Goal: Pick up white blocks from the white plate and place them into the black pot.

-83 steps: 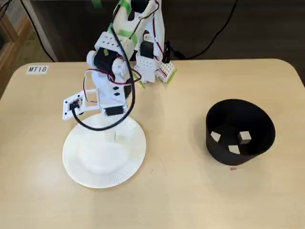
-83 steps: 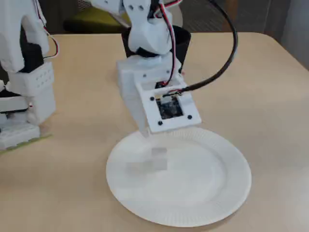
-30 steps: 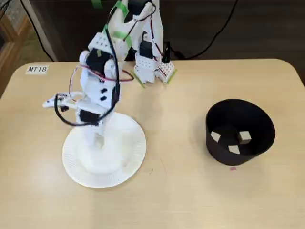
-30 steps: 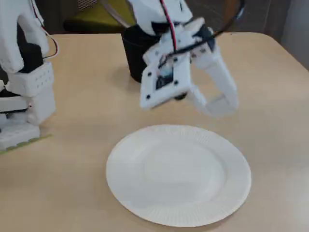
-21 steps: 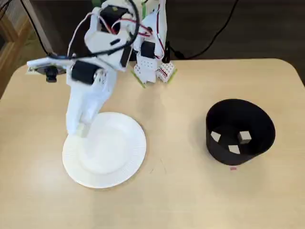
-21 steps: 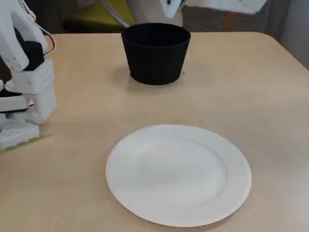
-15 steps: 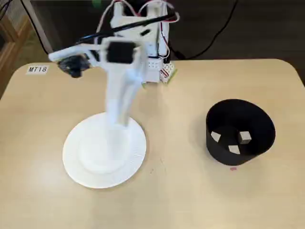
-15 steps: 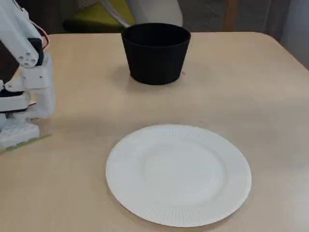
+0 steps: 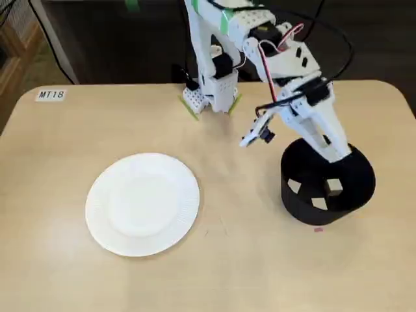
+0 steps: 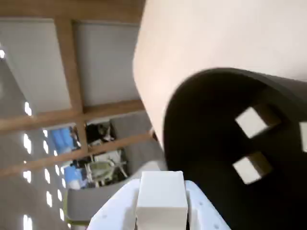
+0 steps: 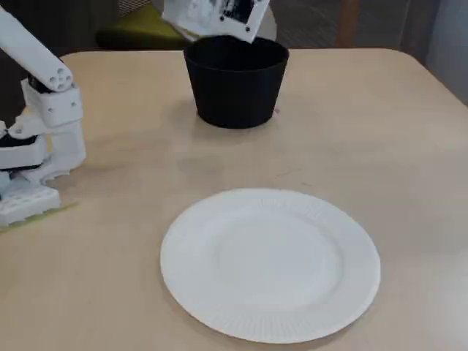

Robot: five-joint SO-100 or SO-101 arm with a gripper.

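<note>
In the wrist view my gripper (image 10: 161, 211) is shut on one white block (image 10: 161, 191), a cream cube held between the white fingers. Just beyond it opens the black pot (image 10: 201, 96), with two white blocks (image 10: 256, 120) lying on its floor and a third cut off by the frame's right edge. In a fixed view from above, my gripper (image 9: 338, 155) hangs over the pot's (image 9: 292, 201) far rim, and three white blocks (image 9: 334, 186) lie inside. The white plate (image 9: 104, 221) is bare in both fixed views, with nothing on its ribbed rim (image 11: 248, 325).
The arm's base (image 9: 211, 97) stands at the table's far edge, between plate and pot. A label reading MT18 (image 9: 51, 94) sits at the far left corner. A small pink mark (image 9: 318, 229) lies in front of the pot. The wrist camera board (image 11: 216, 16) hangs above the pot.
The arm rose from the plate and swung right, over the pot, with a white block in its gripper. The plate, which held that block earlier, is now bare.
</note>
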